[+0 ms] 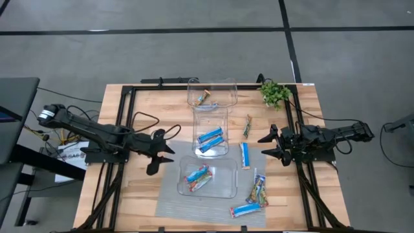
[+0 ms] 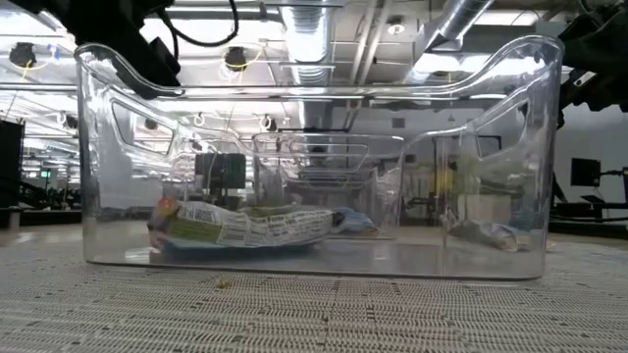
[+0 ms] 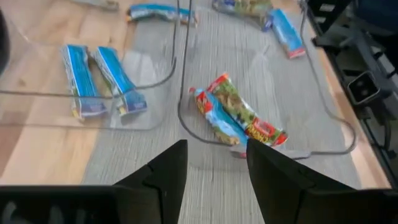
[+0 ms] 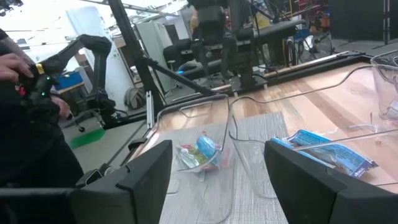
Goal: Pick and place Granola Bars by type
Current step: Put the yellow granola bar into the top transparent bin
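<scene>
High view: left gripper [image 1: 169, 153] and right gripper [image 1: 270, 145] both hang empty, jaws spread (between picks). Next, I'd judge, right reaches a loose bar [image 1: 244, 155] on the mat's [image 1: 169, 208] right edge.

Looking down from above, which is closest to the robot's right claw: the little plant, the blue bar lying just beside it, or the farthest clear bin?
From the right gripper:
1. Blue bar, on the mat just inward of it.
2. Plant, at the table's far right corner.
3. Far bin, at the far middle edge.
</scene>
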{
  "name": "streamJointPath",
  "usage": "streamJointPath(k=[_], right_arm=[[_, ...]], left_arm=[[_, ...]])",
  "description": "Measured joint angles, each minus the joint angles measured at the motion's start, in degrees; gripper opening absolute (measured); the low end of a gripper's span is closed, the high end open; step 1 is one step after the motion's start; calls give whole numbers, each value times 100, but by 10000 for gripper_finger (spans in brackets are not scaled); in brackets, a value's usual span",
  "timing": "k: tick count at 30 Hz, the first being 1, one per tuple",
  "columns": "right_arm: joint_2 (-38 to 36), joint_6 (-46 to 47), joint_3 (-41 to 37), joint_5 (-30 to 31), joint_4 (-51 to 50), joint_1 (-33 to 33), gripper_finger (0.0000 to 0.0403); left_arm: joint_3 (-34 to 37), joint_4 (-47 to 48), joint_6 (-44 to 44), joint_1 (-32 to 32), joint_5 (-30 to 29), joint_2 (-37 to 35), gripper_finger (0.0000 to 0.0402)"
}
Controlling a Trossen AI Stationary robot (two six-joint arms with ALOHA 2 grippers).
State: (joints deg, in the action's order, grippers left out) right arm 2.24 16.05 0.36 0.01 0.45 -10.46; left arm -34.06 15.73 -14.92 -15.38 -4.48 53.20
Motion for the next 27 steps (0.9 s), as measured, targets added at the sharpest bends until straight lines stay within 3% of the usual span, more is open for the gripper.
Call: streamJointPath(k=[6,16,27], right_arm=[[0,1,0,0,0,1,249],[0,2,-2,0,0,1,249],[0,1,0,0,0,1,249]], left_arm=[[274,-33,81,36,13,-539,158],[2052,-770,-310,116,119,-2490,158],[2855,-782,340,461,166,-4394,158]])
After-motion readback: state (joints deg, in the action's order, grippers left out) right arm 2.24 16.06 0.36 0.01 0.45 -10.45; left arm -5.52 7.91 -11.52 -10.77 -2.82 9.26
